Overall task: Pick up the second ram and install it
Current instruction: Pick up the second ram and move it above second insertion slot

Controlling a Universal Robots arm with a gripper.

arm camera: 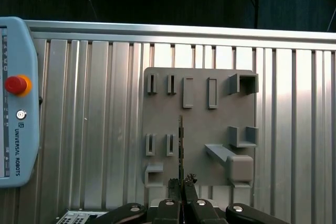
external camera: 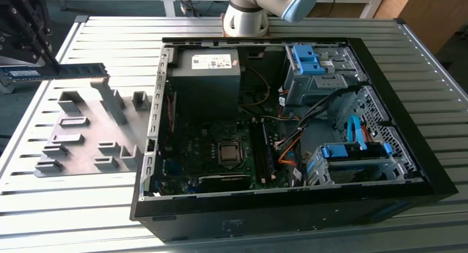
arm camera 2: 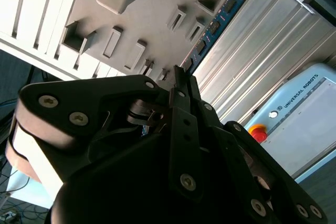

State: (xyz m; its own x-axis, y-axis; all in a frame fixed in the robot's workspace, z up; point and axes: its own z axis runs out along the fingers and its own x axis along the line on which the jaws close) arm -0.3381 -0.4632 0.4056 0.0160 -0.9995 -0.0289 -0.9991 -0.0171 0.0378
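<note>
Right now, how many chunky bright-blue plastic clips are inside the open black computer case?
2. One bright-blue plastic clip tops the drive bay at the case's far side; the other tops the drive cage nearer the camera. More may be hidden.

Arm base (external camera: pixel 247 20): pale grey cylinder, standing just outside the computer case (external camera: pixel 256 214). Joint cap (external camera: pixel 296 6): light blue, rounded, also outside the case. Gripper (arm camera 2: pixel 181 77): matte black, built of angular linkage plates fastened by silver round-head screws (arm camera 2: pixel 188 182). Rounded pale grey band (arm camera 2: pixel 22 142) on its body.
</note>
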